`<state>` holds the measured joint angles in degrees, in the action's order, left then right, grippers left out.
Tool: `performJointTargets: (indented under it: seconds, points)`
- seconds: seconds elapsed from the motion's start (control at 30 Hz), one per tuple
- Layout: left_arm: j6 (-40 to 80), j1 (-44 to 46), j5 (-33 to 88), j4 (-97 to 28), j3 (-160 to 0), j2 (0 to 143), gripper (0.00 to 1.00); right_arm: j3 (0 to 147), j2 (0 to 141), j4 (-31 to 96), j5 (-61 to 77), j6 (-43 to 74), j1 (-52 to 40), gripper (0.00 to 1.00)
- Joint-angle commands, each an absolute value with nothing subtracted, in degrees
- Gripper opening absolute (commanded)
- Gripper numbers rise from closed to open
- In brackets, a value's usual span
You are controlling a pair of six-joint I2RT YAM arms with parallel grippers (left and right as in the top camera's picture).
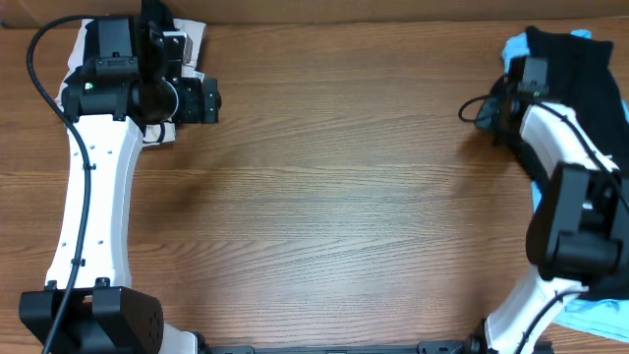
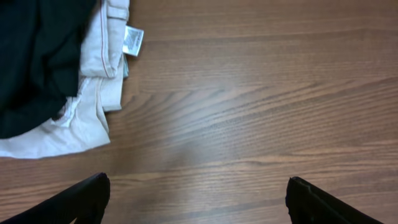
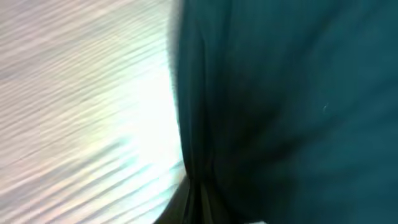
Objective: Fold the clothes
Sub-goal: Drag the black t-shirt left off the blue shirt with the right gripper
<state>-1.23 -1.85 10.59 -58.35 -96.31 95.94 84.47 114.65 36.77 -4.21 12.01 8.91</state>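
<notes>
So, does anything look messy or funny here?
Not tidy yet! A beige piece and a black piece lie crumpled at the left corner, and the black top sits bunched over the light-blue T-shirt on the right.

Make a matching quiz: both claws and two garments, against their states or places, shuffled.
1 left claw
2 right claw
3 beige fabric garment with white label
4 light-blue fabric T-shirt

A shut on black fabric garment
B right side, next to that garment
C open over bare wooden table
D left side, partly under black cloth

Pairs: 1C, 2A, 3D, 4B
</notes>
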Motion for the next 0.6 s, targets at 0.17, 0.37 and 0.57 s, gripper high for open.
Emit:
performJointTargets:
  seconds: [0.17,0.37,0.57]
  points:
    - [-1.3,-1.5,8.4,-56.5,-97.1,96.4,0.95,105.2,99.2,55.9,4.3,8.0,2.8,0.04]
    - [-1.3,-1.8,8.4,-56.4,-97.1,96.4,0.97,121.1,98.0,68.9,4.8,6.6,2.2,0.04]
    - [-1.3,-2.6,8.4,-56.3,-97.3,96.4,0.98,133.2,97.7,79.0,11.2,3.3,-2.4,0.04]
